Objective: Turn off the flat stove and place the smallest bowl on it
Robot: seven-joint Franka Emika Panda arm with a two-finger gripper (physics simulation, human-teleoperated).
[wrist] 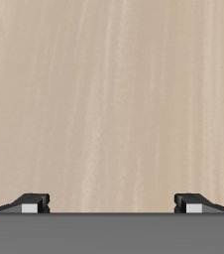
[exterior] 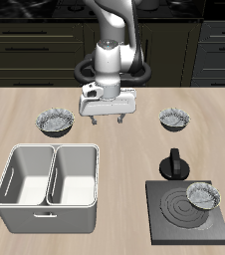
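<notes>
- Silvery fluted bowl, the smallest bowl (exterior: 202,194), sits on the flat stove (exterior: 188,213) at the lower right of the frame, on the slab's right part beside the dull grey burner rings (exterior: 176,205).
- Two larger fluted bowls (exterior: 55,122) (exterior: 174,120) hold nothing visible.
- Grey double-compartment bin (exterior: 47,185), lower left, shows bare insides.
- Gripper (exterior: 105,126) hangs above bare wooden table (exterior: 124,169), fingers (wrist: 32,202) spread wide, gripping nothing.

The flat stove (exterior: 189,213) is coloured black, and dull grey rings are seen on it. The smallest bowl (exterior: 202,195) is coloured shiny silver-grey. The bin (exterior: 48,187) is coloured light grey. The table (exterior: 124,149) is coloured pale brown, with wood stripes.
</notes>
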